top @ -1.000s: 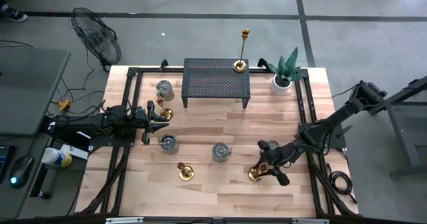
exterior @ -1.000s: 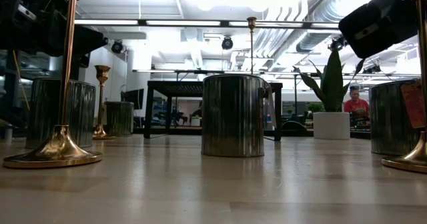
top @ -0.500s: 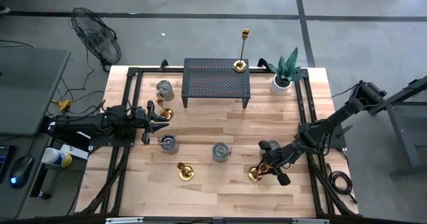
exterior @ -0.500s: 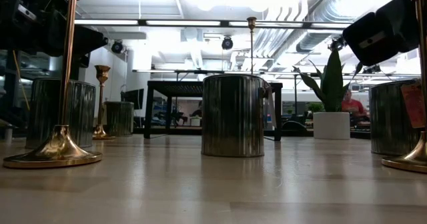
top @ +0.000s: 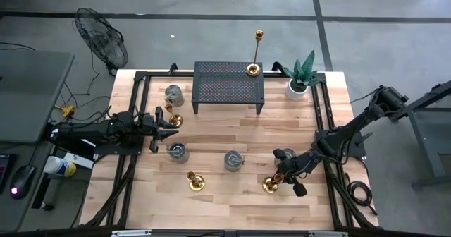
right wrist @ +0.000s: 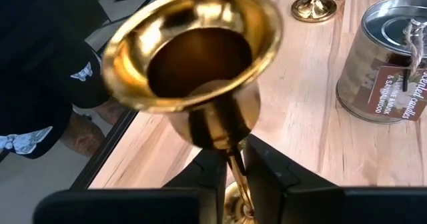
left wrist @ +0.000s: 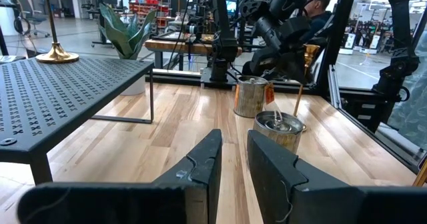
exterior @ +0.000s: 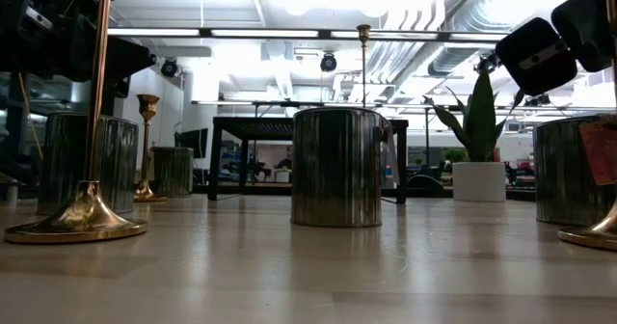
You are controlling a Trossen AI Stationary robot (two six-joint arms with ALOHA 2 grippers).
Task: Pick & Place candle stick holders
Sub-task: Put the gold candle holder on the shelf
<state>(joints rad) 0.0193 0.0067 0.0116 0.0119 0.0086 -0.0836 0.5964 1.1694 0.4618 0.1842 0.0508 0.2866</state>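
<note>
Several brass candlesticks show. One stands on the black mesh rack (top: 229, 85), its base (top: 254, 70) on the rack's right end. One (top: 174, 118) stands on its base just beyond my left gripper (top: 166, 129), whose fingers stand close together and hold nothing. One (top: 195, 181) stands at the front centre. My right gripper (top: 284, 176) is shut on the stem of the last one (top: 270, 186) at the front right; its cup (right wrist: 193, 54) rises above the fingers. My right gripper pinches the candlestick's thin stem (right wrist: 233, 159) between its two fingers, just below the cup and well above the base. The fingers (right wrist: 267, 174) slant down from the table's right side and lie across the stem. The candlestick stands about upright; its base (exterior: 590, 235) is at table height.
Four metal tins (top: 173, 94) (top: 177, 151) (top: 233, 159) stand on the wooden table (top: 296, 124). A potted plant (top: 299, 78) stands at the back right. Black frame rails (top: 320, 117) run along the table's sides.
My right gripper has closed on the stem. The candlestick's base has gone a little to the right.
</note>
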